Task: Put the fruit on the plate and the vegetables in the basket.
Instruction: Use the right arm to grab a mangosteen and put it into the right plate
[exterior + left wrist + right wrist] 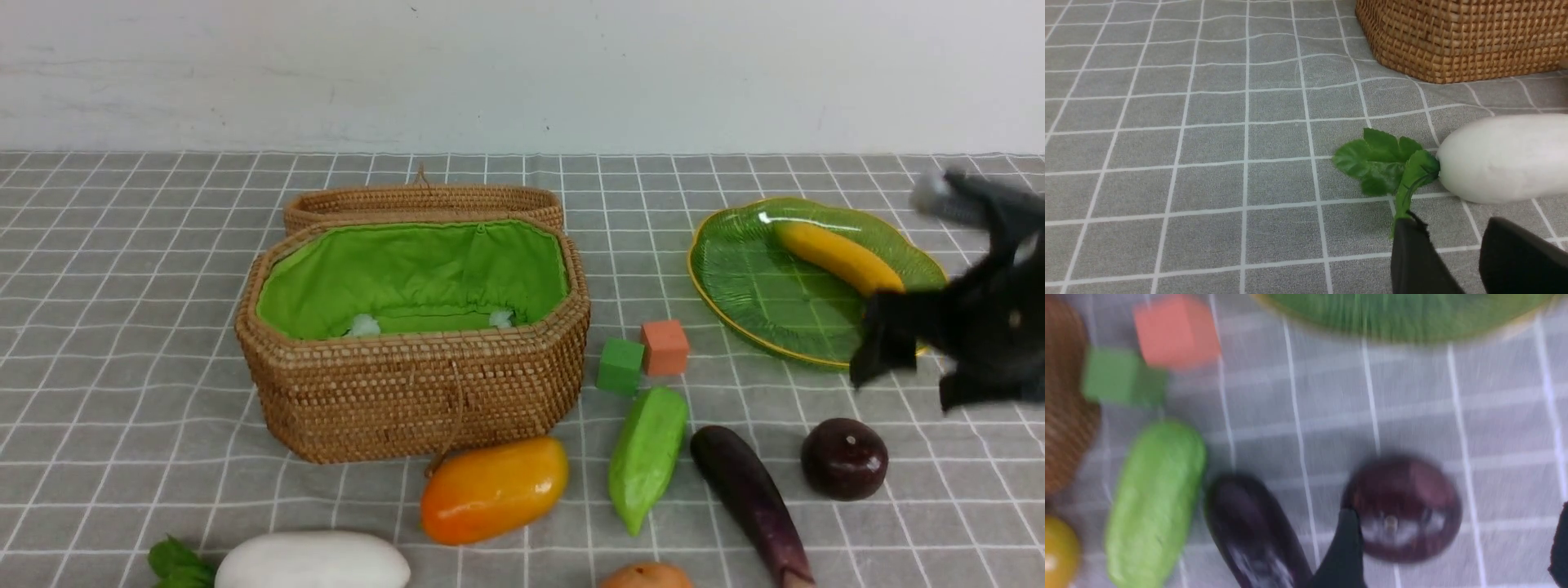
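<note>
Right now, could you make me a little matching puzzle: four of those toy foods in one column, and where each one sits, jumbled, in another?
1. banana
2. mango
3. radish
4. plum

A. beside the left gripper
B. lying on the plate
C. on the cloth nearest the right gripper
D. on the cloth just in front of the basket

Pairs: 1-B, 2-D, 3-A, 4-C.

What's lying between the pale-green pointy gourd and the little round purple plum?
The long dark-purple eggplant lies between the pale-green gourd and the round purple plum, shown clearly in the front view.
</note>
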Tool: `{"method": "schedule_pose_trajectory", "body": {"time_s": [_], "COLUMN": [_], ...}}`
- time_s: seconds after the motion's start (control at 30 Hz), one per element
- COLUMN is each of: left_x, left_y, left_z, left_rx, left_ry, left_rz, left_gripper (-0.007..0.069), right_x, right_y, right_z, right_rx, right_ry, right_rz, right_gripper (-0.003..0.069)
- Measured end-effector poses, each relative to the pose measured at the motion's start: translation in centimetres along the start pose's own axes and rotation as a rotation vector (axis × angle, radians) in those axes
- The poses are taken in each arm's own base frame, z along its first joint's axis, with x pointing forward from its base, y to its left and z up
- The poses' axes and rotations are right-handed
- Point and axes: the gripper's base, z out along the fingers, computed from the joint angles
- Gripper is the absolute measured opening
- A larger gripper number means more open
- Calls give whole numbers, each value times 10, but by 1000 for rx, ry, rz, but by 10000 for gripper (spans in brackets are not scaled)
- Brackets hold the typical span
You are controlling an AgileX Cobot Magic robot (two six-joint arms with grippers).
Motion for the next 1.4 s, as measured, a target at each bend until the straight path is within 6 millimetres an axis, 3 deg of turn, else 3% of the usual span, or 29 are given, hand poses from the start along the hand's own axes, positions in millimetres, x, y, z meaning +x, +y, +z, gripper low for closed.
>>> {"method": "schedule_pose_trajectory", "body": {"time_s": [0.17, 0.53, 0.9, 1.03, 1.2, 1.3, 1.4], "left_x": [0, 0, 0, 0, 0, 0, 0], "left_y": [0, 0, 0, 0, 0, 0, 0], "left_z": [0, 0, 0, 0, 0, 0, 0], "left_rx": [0, 0, 0, 0, 0, 0, 0], "left_ry": [0, 0, 0, 0, 0, 0, 0], "left_rz": [0, 0, 0, 0, 0, 0, 0], "left_gripper": [239, 239, 239, 239, 239, 239, 239], "right_x": [24, 20, 18, 18, 18, 19, 17], "right_y": [-10, -14, -14, -14, -14, -13, -8], "right_z": [28, 61, 61, 61, 61, 58, 40], "right_rx": [23, 23, 24, 26, 26, 23, 2], "right_ry": [-38, -78, -104, -104, -98, -87, -86], "right_rz": [16, 69, 26, -11, -11, -12, -22], "right_gripper": [603, 593, 586, 526, 520, 520, 520]}}
